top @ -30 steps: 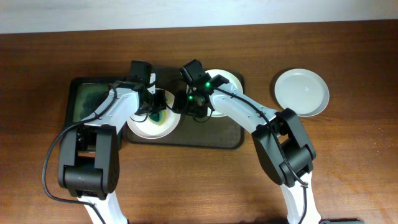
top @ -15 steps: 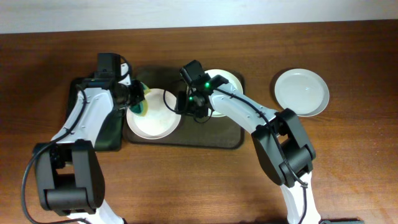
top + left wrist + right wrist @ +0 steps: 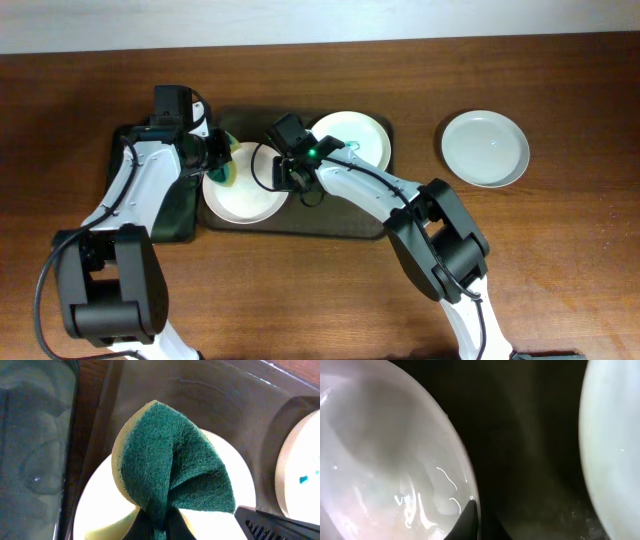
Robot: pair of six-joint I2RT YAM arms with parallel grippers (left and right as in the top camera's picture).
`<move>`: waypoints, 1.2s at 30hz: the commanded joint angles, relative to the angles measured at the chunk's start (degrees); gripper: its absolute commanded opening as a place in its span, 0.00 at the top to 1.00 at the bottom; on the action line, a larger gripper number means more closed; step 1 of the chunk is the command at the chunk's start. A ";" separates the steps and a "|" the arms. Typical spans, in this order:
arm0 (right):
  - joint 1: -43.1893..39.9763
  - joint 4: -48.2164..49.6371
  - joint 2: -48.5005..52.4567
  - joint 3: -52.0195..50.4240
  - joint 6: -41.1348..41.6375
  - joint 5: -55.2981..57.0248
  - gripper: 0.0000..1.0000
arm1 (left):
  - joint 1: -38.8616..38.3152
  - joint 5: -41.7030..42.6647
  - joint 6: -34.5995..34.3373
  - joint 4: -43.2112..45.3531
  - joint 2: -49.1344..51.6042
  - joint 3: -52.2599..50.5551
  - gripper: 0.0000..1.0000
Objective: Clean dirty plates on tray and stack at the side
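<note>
Your left gripper (image 3: 159, 529) is clenched on the green scouring sponge (image 3: 170, 470), which stands folded just ahead of the jaws. The white plate (image 3: 100, 510) lies directly beneath it on the tray (image 3: 200, 395). Your right gripper (image 3: 289, 172) sits at that plate's opposite rim. One fingertip (image 3: 468, 522) touches the edge, but I cannot tell whether the jaws are clamped on it or merely resting there. That is the weak spot: if the rim is not truly pinched, a sideways scrub would likely shove the plate toward the right jaws and into the second plate (image 3: 300, 445), which lies just beyond them and carries a blue smear. Press hard near the edge and the plate may tip. The water basin (image 3: 30, 435) lies just outside the left jaws, so a wide swing could clip its wall.
</note>
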 commanded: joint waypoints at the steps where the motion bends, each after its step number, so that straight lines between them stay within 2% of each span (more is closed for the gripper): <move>1: -0.31 -0.72 0.48 3.82 0.09 0.70 0.96 | -1.42 1.88 1.07 -1.03 -1.20 1.09 1.00; 4: -1.31 -5.27 0.22 8.81 1.33 2.36 0.96 | -2.10 1.88 -1.97 1.07 -1.18 -0.92 1.00; 7: -1.62 -6.10 0.11 9.51 1.33 -2.01 0.96 | -2.14 5.79 -7.93 8.94 -1.16 -5.79 1.00; 13: -1.62 -7.67 0.07 9.51 1.31 -5.64 0.96 | -2.16 9.42 -11.98 16.48 -0.68 -11.10 1.00; 16: -1.62 -7.74 0.07 9.51 1.31 -7.21 0.96 | -2.16 13.03 -13.42 19.58 3.30 -11.61 1.00; 20: -1.60 -8.17 0.07 9.51 1.31 -7.91 0.96 | -2.14 12.22 -15.10 23.17 7.10 -11.61 1.00; 23: -1.57 -8.61 0.07 9.51 1.31 -8.24 0.96 | -2.14 7.28 -15.04 21.46 7.61 -11.54 1.00; 28: -1.57 -9.46 0.07 9.51 1.31 -7.56 0.96 | -1.60 -8.55 -12.68 6.84 7.58 -3.98 1.00; 30: -1.57 -9.44 0.07 9.51 1.31 -7.54 0.96 | -1.55 -12.11 -11.58 3.69 7.58 -1.51 1.00; 34: -1.62 -9.49 0.07 9.49 1.31 -7.15 0.96 | 0.83 -12.74 -10.75 1.84 7.58 -1.36 1.00; 36: -1.62 -9.38 0.07 9.49 1.31 -7.15 0.96 | 1.40 -8.68 -10.10 1.62 7.58 -1.36 1.00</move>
